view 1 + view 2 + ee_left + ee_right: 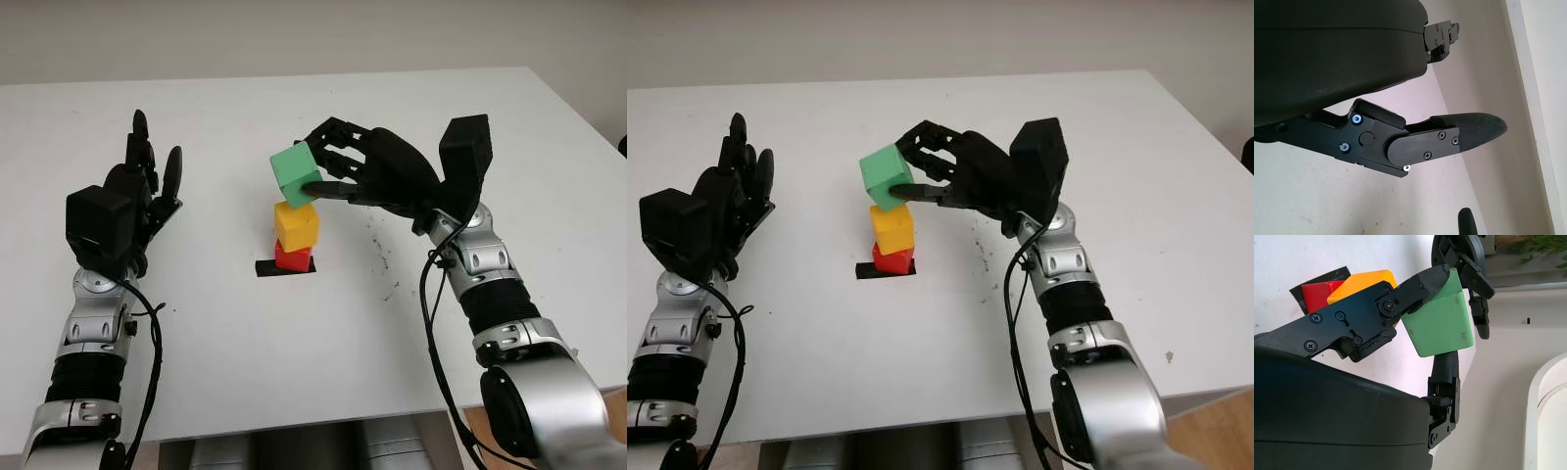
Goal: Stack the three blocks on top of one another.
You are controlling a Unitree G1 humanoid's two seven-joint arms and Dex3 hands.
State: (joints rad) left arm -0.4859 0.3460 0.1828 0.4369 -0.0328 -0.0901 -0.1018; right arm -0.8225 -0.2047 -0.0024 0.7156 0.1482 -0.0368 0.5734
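Gripping the green block, the right hand hangs above the middle of the white desk, its black fingers closed on opposite faces of the block. The green block is tilted, one corner pointing down, and sits just above the yellow block; from the head views its lowest corner looks very close to the yellow block's top, but I cannot tell whether the two touch. In the right wrist view the green block is pinched between one finger across its upper edge and another coming up beneath it.

The yellow block stands on the red block, turned slightly so their edges do not line up. The red block sits on a small black patch that lies flat on the desk. A scatter of small dark specks marks the desk just to the right of the stack, beside the right forearm.

The left hand is well apart from the stack, over the left side of the desk, open and holding nothing, its fingers pointing away from the robot.
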